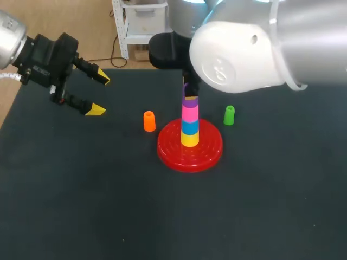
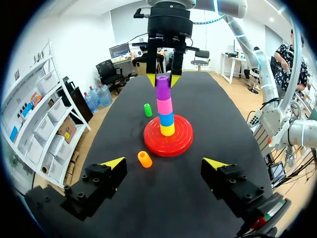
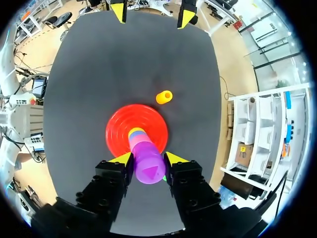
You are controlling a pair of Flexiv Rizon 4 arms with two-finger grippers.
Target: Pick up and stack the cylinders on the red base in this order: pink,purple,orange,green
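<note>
On the red base (image 1: 210, 149) stands a stack of yellow, blue and pink cylinders with the purple cylinder (image 1: 190, 102) on top. My right gripper (image 3: 148, 159) comes down over the stack, its fingers pressed against both sides of the purple cylinder (image 3: 148, 166). In the head view my right arm hides only part of those fingers. The orange cylinder (image 1: 149, 121) stands left of the base and the green cylinder (image 1: 229, 115) to its right, both on the table. My left gripper (image 1: 99, 94) hovers open and empty at the far left, well away from the stack.
The dark table mat (image 1: 81, 206) stretches around the base. My bulky right arm (image 1: 244, 49) hangs over the table's back middle, above the stack.
</note>
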